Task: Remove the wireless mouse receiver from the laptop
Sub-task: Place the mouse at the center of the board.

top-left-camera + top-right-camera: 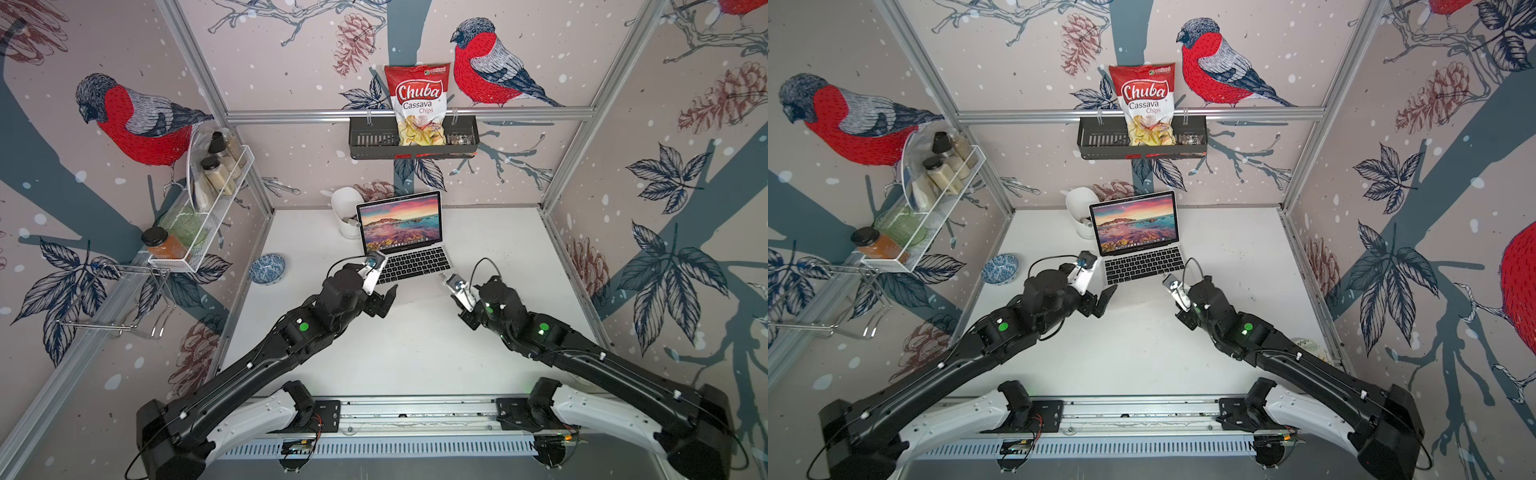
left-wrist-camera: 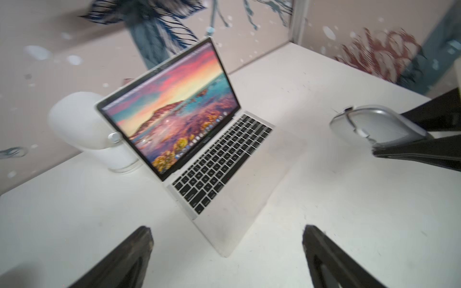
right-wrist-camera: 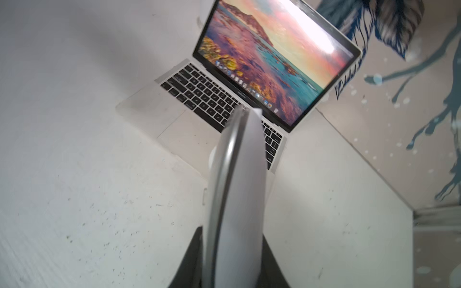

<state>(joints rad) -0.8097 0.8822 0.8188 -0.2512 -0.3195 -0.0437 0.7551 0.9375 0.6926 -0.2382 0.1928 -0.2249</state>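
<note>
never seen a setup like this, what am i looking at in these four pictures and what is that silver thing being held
These are two robot arms at the edge of a white table, each ending in a two-fingered gripper. Two pictures come from two cameras side by side overhead, looking down on everything, so they are nearly alike. The other two come from small cameras on the arms' wrists, looking out past the fingers. On the table stand an open laptop with its screen lit, a white cup behind it and a blue bowl on the robot's left. The left gripper is open and empty, near the laptop's front corner. The right gripper is shut on a silver mouse, held on its edge beside the laptop.
</note>
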